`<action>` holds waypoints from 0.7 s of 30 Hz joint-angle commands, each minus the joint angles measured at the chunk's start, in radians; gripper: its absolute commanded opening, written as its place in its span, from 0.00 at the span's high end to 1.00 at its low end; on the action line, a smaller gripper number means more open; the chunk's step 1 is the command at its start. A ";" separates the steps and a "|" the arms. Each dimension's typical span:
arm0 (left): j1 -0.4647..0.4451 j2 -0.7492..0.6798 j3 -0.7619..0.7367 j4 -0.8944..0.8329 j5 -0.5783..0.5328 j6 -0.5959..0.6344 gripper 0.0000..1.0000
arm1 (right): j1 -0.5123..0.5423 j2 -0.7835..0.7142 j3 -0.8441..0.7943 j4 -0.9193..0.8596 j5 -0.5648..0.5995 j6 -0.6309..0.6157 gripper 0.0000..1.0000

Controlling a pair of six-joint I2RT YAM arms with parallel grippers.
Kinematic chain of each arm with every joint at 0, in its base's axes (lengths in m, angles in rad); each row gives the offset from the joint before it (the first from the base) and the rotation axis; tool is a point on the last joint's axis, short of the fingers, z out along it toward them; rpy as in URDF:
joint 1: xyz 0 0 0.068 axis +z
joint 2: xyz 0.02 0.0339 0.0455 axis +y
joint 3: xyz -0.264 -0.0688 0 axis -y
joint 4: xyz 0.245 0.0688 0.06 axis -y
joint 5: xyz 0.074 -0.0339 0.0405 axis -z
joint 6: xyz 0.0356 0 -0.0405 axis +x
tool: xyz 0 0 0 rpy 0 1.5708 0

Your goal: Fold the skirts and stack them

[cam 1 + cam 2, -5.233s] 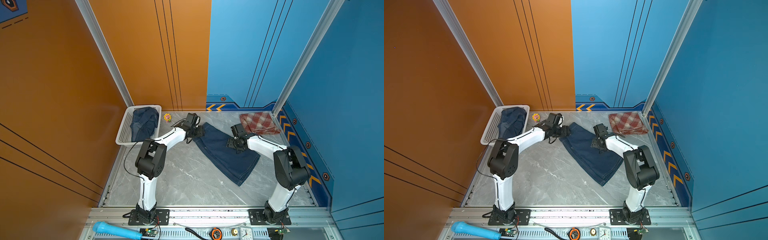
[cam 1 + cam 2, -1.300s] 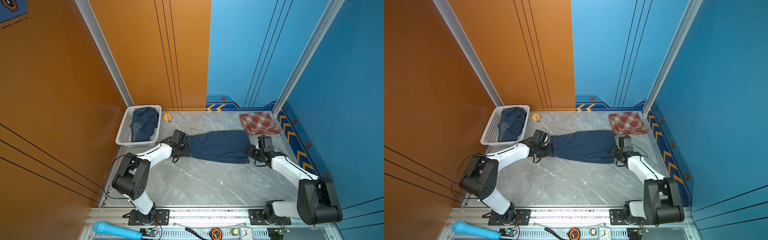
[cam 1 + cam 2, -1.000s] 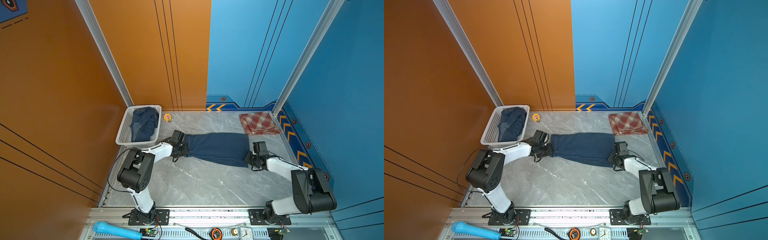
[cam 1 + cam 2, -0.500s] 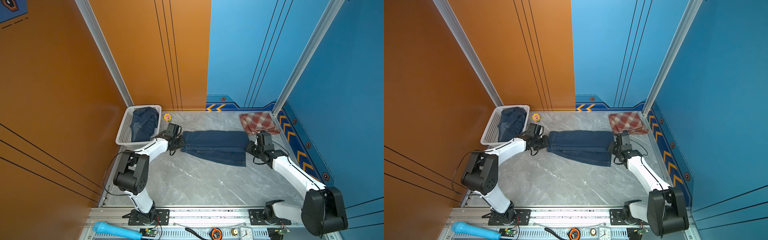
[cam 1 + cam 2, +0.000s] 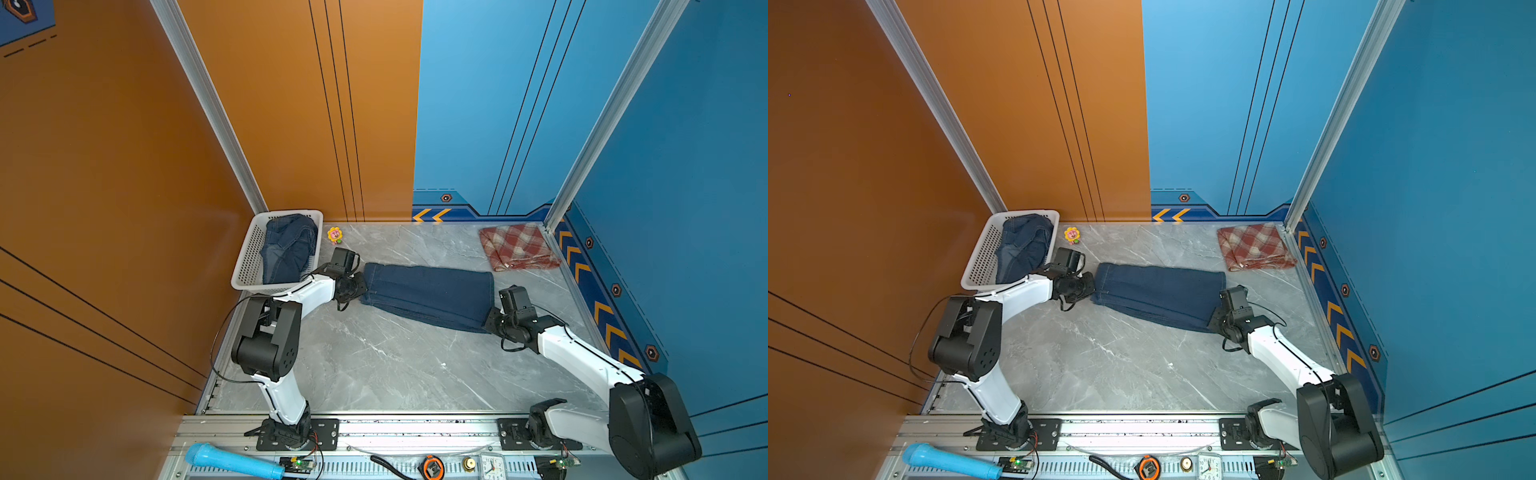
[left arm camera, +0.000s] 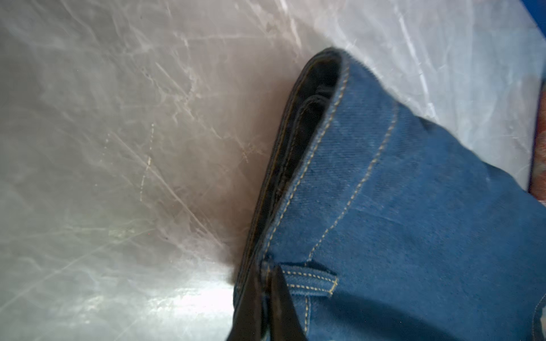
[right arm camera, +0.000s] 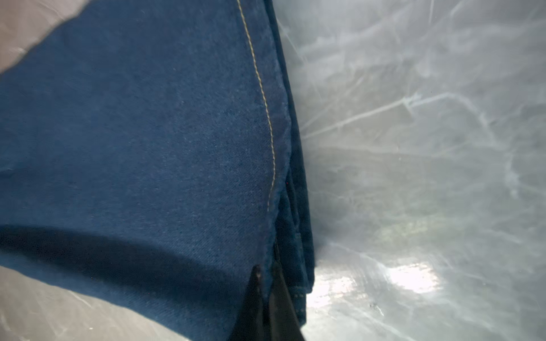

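Dark blue denim skirt (image 5: 428,291), folded into a long band, lies across the middle of the grey marble-patterned tabletop (image 5: 374,365), and I have it pinched at both short ends. In the left wrist view the left gripper (image 6: 267,276) has its black fingers (image 6: 249,310) closed to a thin slit on the waistband edge, right beside a stitched belt loop (image 6: 307,280). In the right wrist view the right gripper (image 7: 266,273) is clamped just as narrowly on the hem end, with the cloth layers between its tips. Moving outward, in both top views, my left wrist sits low and nearly level at the skirt's left end. The white forearm runs back toward me to a raised black elbow, then down to the base on the front rail. My right arm stretches long and low from its base at the front right, forearm slanting in to the skirt's near right corner. The held skirt shows tan stitching, a smooth top face and stacked layers at the edges, and it widens toward the hem end. A folded red, cream and tan plaid skirt (image 5: 517,247) rests in the far right corner, well apart. A second dark blue denim skirt (image 5: 286,247) lies crumpled in the white perforated plastic basket (image 5: 249,262) at the far left.
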 commanded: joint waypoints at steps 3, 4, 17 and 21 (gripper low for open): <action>-0.001 0.033 -0.011 -0.031 -0.033 -0.007 0.99 | -0.011 0.056 0.022 0.004 0.032 -0.015 0.69; -0.001 0.026 -0.005 -0.043 -0.038 -0.008 0.92 | -0.014 0.053 0.045 -0.010 0.037 -0.028 0.57; -0.127 -0.122 0.182 -0.119 -0.245 0.027 0.35 | 0.034 0.125 0.382 0.050 0.032 -0.063 0.18; -0.155 -0.007 0.272 -0.016 -0.124 -0.011 0.35 | 0.085 0.268 0.476 0.203 0.022 0.005 0.16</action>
